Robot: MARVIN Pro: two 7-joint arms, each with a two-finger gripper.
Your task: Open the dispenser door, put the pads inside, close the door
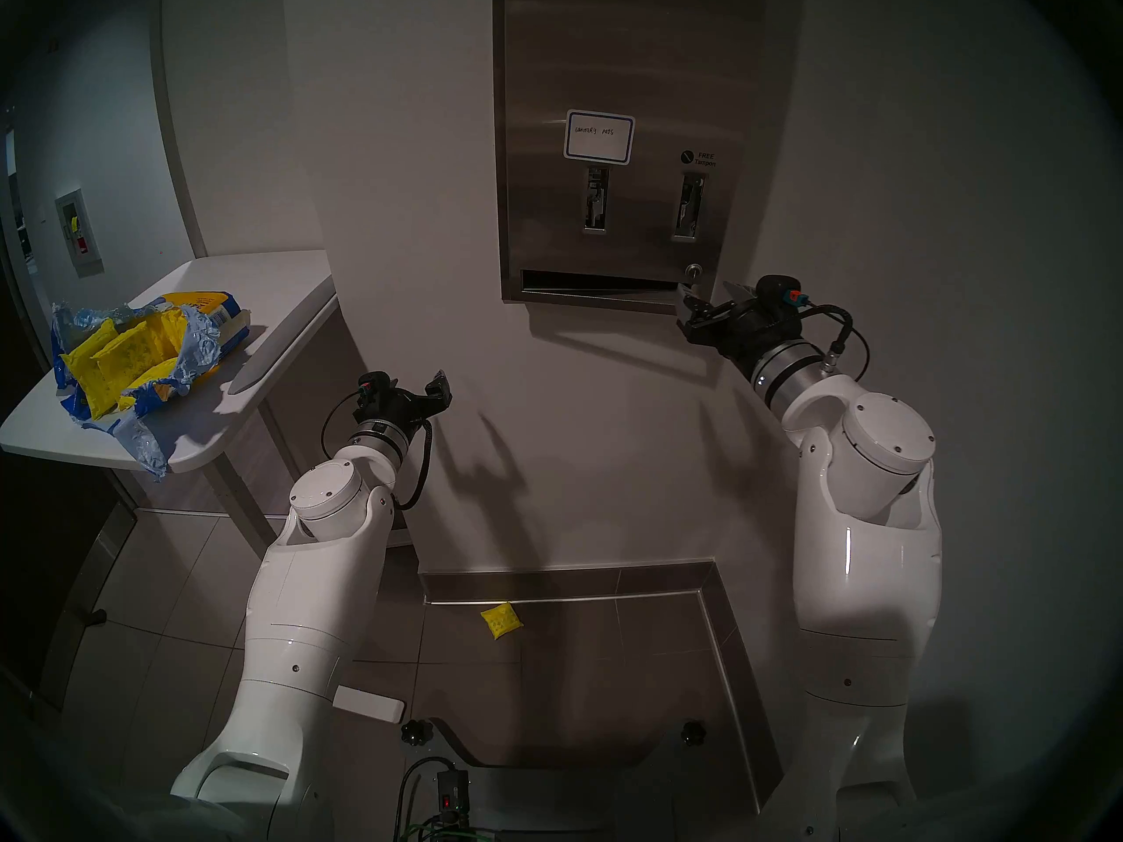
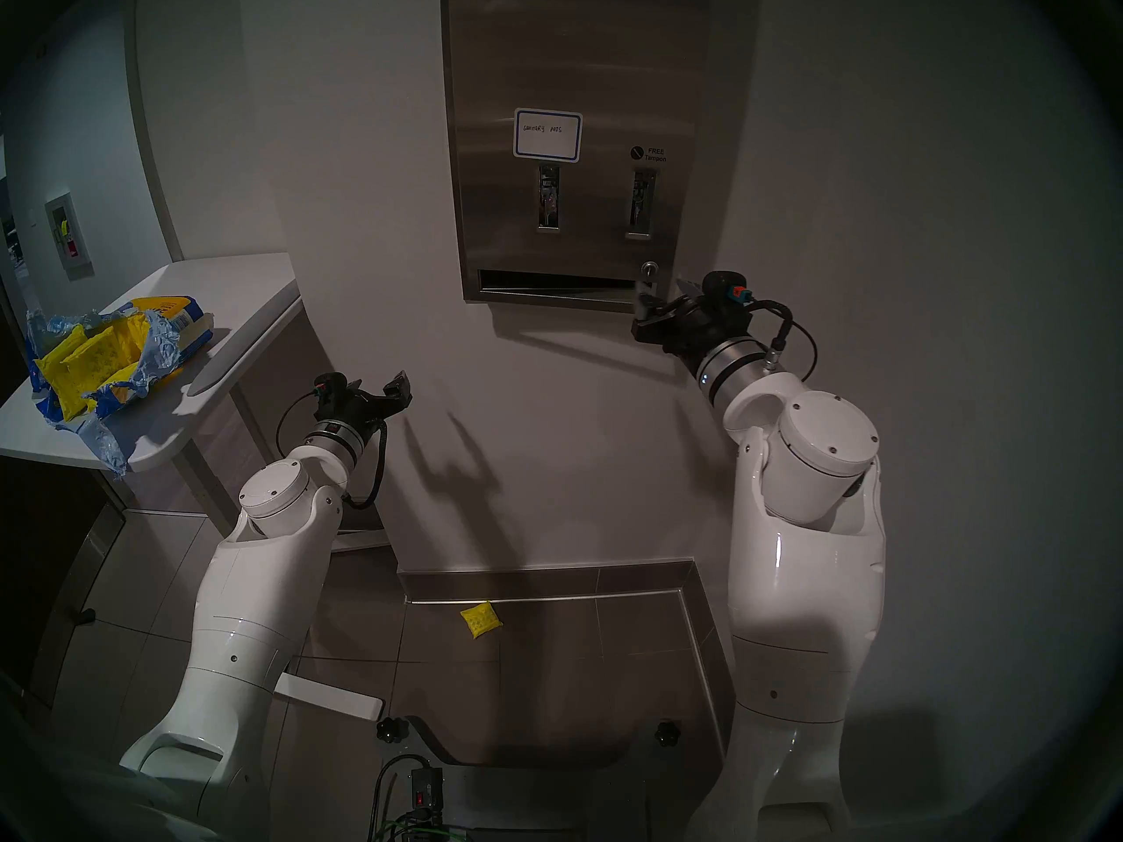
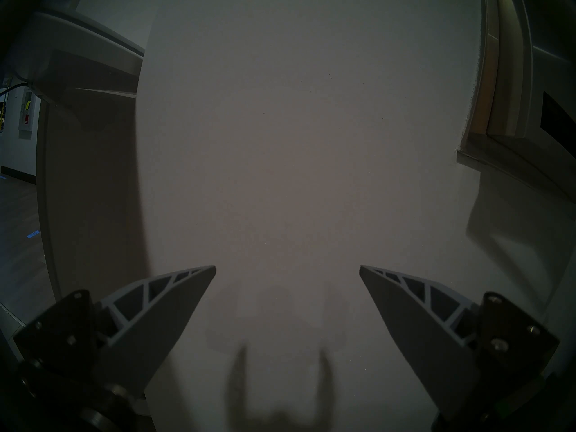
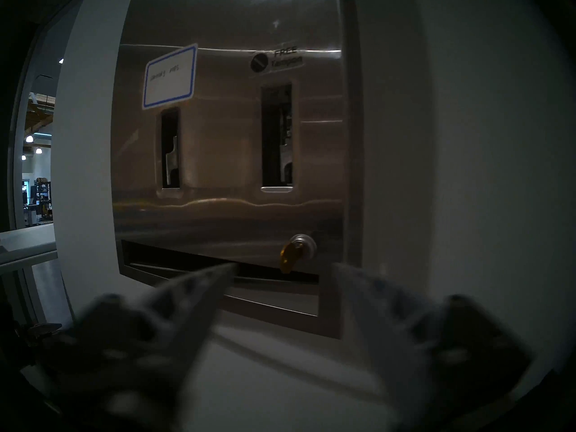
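The dispenser door [image 1: 620,63] is a brushed-steel panel on the wall, shut, with a blue-bordered label [image 1: 600,137], two levers, a slot [image 1: 598,282] and a round lock [image 1: 693,270]. It also shows in the right wrist view [image 4: 230,210], with a brass key in the lock [image 4: 300,244]. My right gripper [image 1: 711,294] [image 4: 285,266] is open at the door's lower right corner, just below the lock, blurred. Yellow pads [image 1: 115,361] lie in a torn bag on the table. One pad [image 1: 501,620] lies on the floor. My left gripper [image 1: 439,390] [image 3: 287,267] is open and empty, facing bare wall.
The white table [image 1: 273,288] stands at the left, its edge near my left arm. A torn blue-and-yellow bag [image 1: 182,348] holds the pads. A dark tile baseboard [image 1: 565,579] runs along the wall's foot. The robot base and cables [image 1: 437,786] are at the bottom.
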